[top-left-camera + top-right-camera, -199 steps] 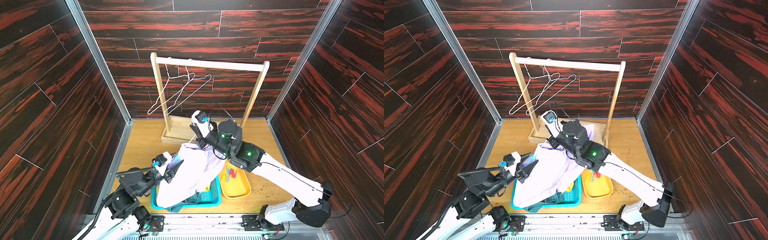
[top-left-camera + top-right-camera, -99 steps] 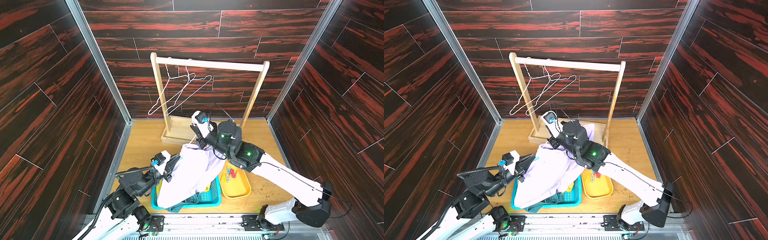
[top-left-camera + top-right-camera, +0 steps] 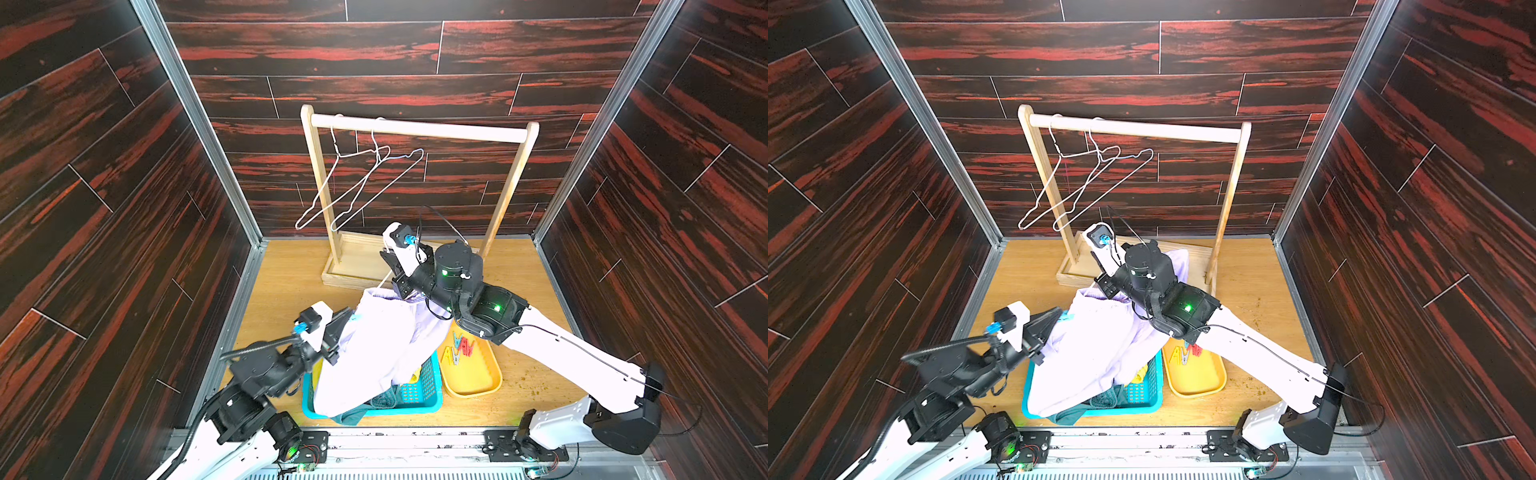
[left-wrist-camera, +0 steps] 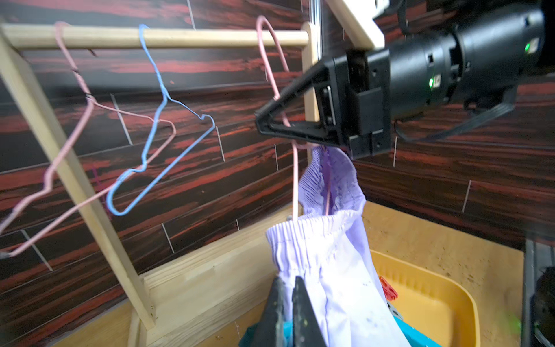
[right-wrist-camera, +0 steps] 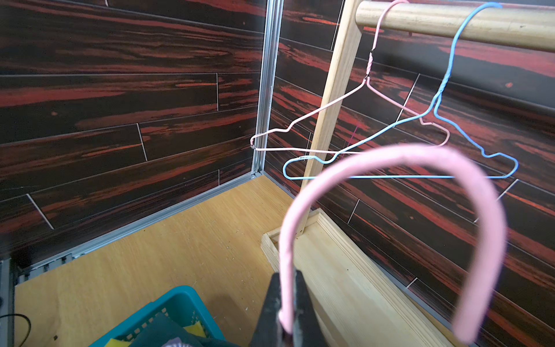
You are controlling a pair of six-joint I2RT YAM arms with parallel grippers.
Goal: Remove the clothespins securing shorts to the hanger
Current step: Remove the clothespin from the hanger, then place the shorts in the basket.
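Neck of pink hanger (image 5: 390,153) sits clamped tight in right gripper (image 5: 286,281); lavender shorts (image 3: 382,345) hang from it over teal basket (image 3: 411,409). Left gripper (image 4: 286,284) is pressed closed at light blue clothespin (image 3: 1066,318) on the waistband. The peg is only partly visible, so an actual pinch is unclear.

Two arms, white shells over black joints
The left arm (image 3: 257,370) and right arm (image 3: 561,353) had white link covers and round black motor housings; green lights (image 3: 496,308) glowed on the right arm's joints. Each wrist carried a white camera block (image 3: 322,311) with a blue plug (image 3: 301,330), black cables (image 3: 253,349) ran along the links, and the right gripper (image 4: 259,121) ended in black triangular fingers (image 4: 300,132) with ribbed edges
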